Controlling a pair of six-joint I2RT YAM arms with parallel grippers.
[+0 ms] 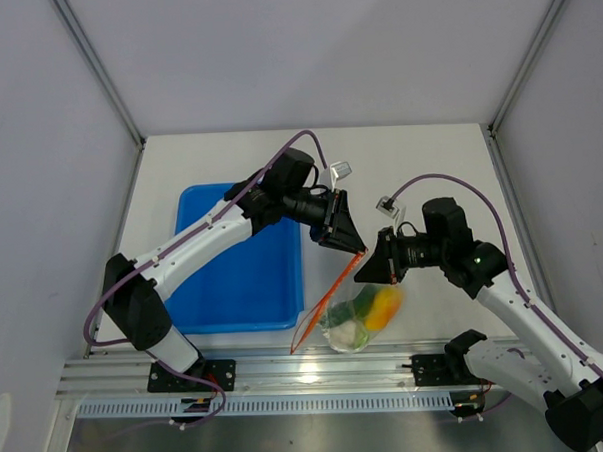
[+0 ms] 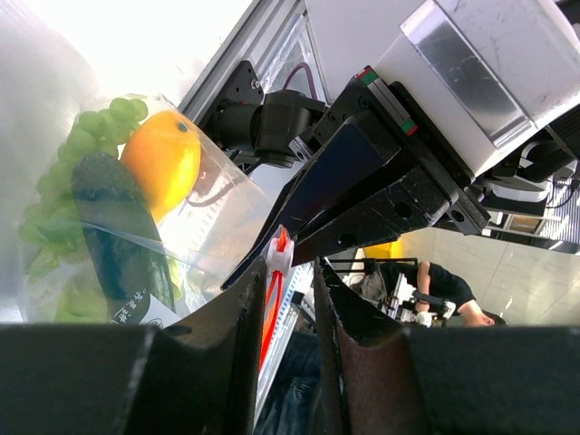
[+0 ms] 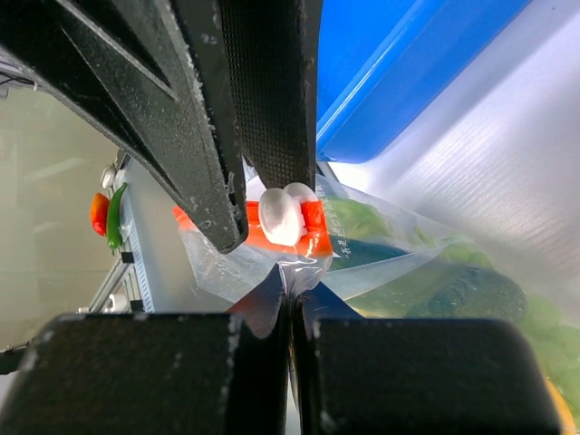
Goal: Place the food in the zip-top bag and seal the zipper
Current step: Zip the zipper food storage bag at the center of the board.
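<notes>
Nearest me, the zip-top bag (image 1: 358, 322) holds the orange-yellow fruit (image 1: 383, 304) and grape bunch (image 2: 54, 195). My right gripper (image 3: 290, 292) pinches its plastic under the zipper (image 3: 319, 234). My left gripper (image 2: 292, 270) is partly open at the zipper's white slider (image 3: 281, 216). The blue tray (image 1: 239, 279) lies beyond.

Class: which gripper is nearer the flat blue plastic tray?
Left. The left gripper hangs just right of the flat blue plastic tray's right edge; the right gripper is farther right, pinching the clear zip-top bag.

food (image 1: 373, 313) in zip-top bag (image 1: 335, 307) | zip-top bag right of tray (image 1: 239, 279)
</notes>
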